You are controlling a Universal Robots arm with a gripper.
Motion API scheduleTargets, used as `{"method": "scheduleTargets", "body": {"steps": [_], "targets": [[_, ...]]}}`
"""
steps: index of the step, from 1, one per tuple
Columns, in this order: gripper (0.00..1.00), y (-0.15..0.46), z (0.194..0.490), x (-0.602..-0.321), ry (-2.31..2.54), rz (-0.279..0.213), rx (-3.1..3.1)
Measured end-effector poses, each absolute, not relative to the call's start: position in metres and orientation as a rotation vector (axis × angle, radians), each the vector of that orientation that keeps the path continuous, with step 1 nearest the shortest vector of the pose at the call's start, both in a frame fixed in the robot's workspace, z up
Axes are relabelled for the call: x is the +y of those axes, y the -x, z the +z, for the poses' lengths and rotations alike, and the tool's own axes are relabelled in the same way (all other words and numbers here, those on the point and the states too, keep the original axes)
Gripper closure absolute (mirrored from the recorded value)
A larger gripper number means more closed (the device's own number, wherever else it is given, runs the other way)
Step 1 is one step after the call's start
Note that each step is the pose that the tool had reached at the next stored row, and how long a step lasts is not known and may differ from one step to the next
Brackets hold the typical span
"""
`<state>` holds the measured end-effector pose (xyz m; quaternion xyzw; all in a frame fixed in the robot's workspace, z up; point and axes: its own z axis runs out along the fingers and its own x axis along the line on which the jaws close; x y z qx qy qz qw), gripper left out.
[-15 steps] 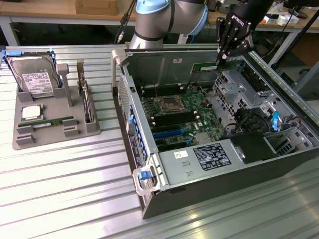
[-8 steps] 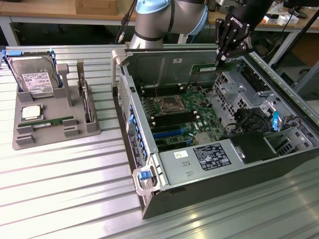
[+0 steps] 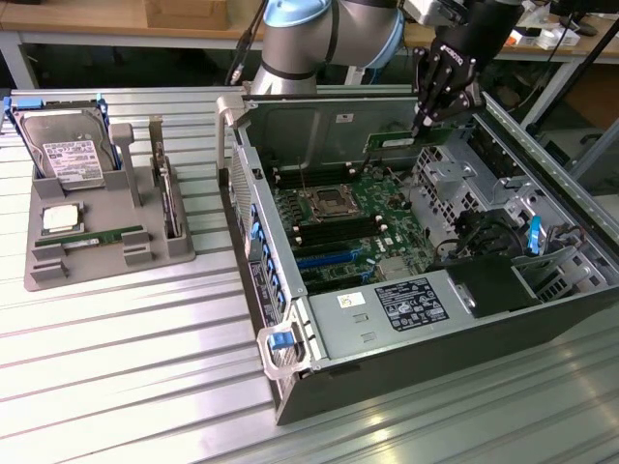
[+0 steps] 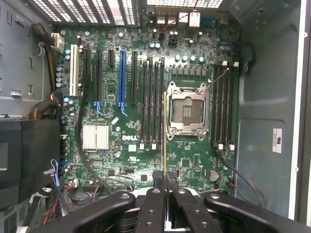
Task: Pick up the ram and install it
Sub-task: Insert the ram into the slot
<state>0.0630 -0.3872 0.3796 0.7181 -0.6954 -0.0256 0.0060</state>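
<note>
My gripper (image 3: pixel 424 122) hangs over the far side of the open computer case (image 3: pixel 387 329), shut on the ram (image 3: pixel 395 141), a thin green stick held level above the motherboard (image 3: pixel 353 232). In the wrist view the ram (image 4: pixel 165 131) shows edge-on as a thin line running out from between the black fingers (image 4: pixel 154 208) of my gripper (image 4: pixel 166 183). That line lies beside the CPU socket (image 4: pixel 186 109), between two banks of black memory slots (image 4: pixel 151 102). A second green stick (image 3: pixel 102 236) stands on edge in the grey tray (image 3: pixel 106 266).
The tray at the exterior view's left also holds a silver hard drive (image 3: pixel 68 155) and a square silver CPU chip (image 3: pixel 60 217). Inside the case are drive cages (image 3: pixel 455 174), cable bundles (image 3: pixel 484 232) and a labelled power supply (image 3: pixel 406 304). The slatted metal table (image 3: pixel 126 367) surrounds everything.
</note>
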Motion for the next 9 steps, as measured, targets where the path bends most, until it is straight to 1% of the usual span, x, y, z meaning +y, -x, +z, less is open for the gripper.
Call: {"method": "scheduleTargets", "body": {"steps": [9], "targets": [[0.88,-0.0625,0.3688,-0.3872,-2.247,-0.080,-2.176]]}}
